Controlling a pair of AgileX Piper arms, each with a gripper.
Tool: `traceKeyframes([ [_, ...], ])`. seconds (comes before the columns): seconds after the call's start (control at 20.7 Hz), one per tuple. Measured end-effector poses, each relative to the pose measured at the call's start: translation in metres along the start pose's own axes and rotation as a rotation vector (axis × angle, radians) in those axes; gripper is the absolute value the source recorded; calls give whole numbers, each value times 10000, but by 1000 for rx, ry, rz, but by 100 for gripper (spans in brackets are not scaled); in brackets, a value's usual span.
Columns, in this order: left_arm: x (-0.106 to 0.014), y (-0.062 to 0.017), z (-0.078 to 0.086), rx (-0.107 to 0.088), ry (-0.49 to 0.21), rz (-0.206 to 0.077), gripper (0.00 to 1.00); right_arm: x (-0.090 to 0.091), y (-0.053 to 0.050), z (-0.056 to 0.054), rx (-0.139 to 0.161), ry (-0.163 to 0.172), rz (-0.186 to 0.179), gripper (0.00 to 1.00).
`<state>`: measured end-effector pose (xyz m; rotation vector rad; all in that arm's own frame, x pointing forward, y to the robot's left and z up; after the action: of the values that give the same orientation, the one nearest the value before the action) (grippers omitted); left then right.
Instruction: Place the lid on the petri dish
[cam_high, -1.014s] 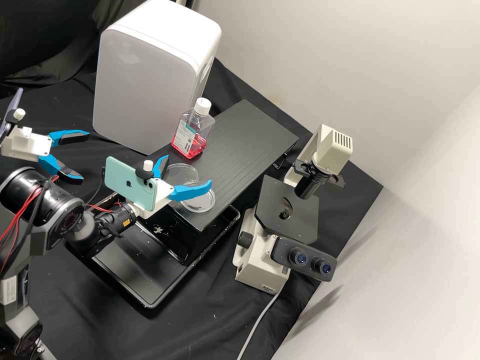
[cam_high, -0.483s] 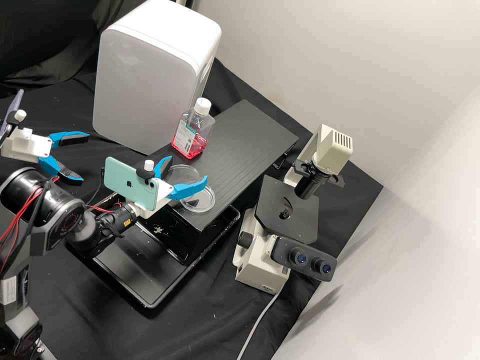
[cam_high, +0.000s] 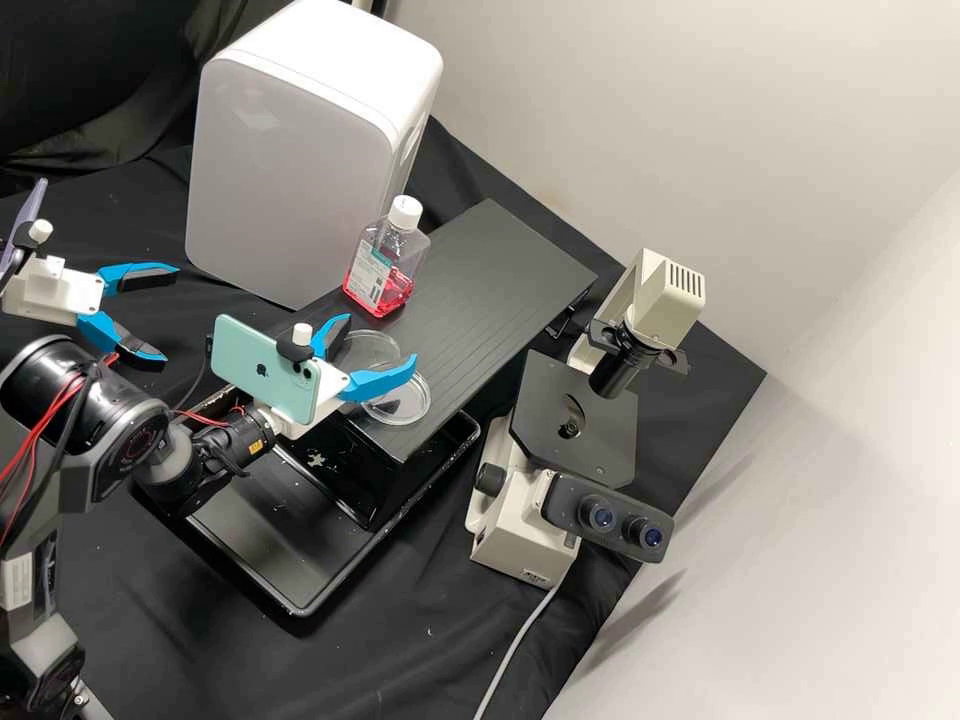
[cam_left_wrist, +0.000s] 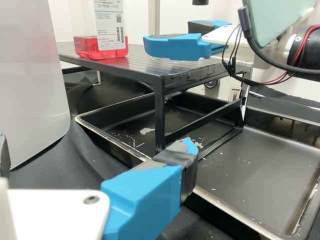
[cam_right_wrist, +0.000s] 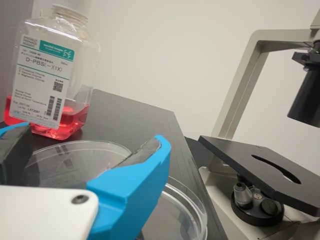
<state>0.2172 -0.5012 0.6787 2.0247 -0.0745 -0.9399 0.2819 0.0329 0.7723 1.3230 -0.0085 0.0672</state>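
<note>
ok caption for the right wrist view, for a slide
Right gripper grips the clear lid beside the open petri dish, pink-liquid bottle behind, microscope alongside.

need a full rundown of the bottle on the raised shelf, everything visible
The bottle is clear plastic, squarish, with a white screw cap and a white label topped by a teal band. Pink-red liquid fills only its bottom part. It stands upright, cap on, at the long left edge of the black ribbed shelf, beside the white box. Only the shelf is seen touching it.
</note>
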Motion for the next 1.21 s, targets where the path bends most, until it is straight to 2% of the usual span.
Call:
traceKeyframes([
  [0.19, 0, 0, 0, 0, 0, 0, 100, -4, 28, 1, 7, -11, 12, 100],
  [1.01, 0, 1, -2, -1, 2, 1, 100, -9, 77, -4, 18, -11, 27, 100],
  [1.11, 1, 0, 3, 8, 0, 0, 100, -15, 107, -20, 21, -8, 30, 100],
  [1.21, 1, 0, 2, 7, 1, 1, 100, -24, 141, -39, 24, -4, 35, 100],
])
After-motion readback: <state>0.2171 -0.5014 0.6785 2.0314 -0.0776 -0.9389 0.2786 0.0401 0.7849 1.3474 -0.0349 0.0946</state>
